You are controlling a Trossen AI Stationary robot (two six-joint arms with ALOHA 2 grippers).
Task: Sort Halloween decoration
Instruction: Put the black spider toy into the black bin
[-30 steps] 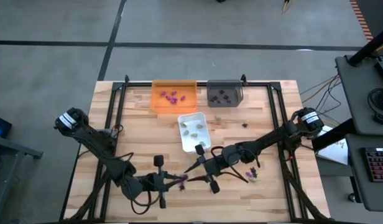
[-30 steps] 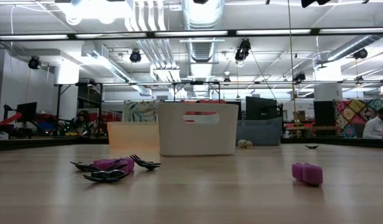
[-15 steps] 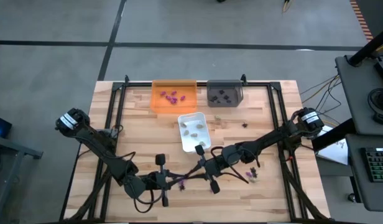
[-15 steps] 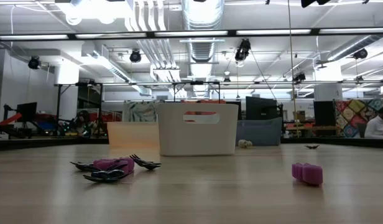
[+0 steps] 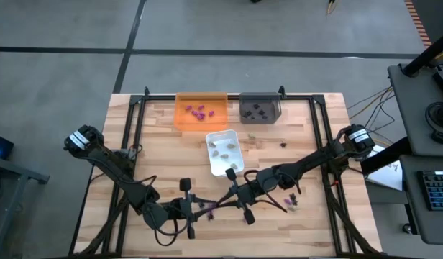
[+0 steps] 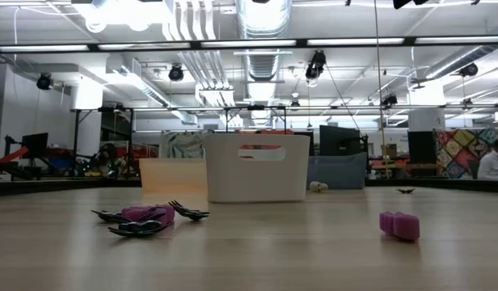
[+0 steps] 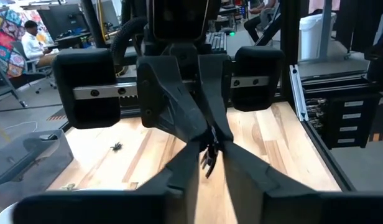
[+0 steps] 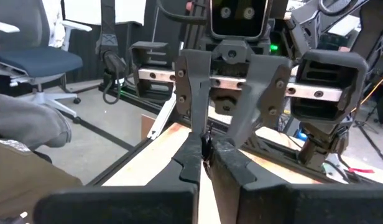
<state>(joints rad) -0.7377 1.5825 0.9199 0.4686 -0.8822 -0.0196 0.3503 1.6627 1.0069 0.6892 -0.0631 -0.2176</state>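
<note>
Since a second ago the two grippers have stayed tip to tip low in the centre of the high view. Between them hangs a small black spider piece (image 7: 209,157). The right gripper (image 5: 223,203) has pinched shut on it; the left gripper (image 5: 204,209) stands slightly parted around the same piece, apparently letting go. The piece lies directly between the tips, so the right arm carries it. Its likely goal, the grey tray (image 5: 259,108), sits at upper centre, well apart.
</note>
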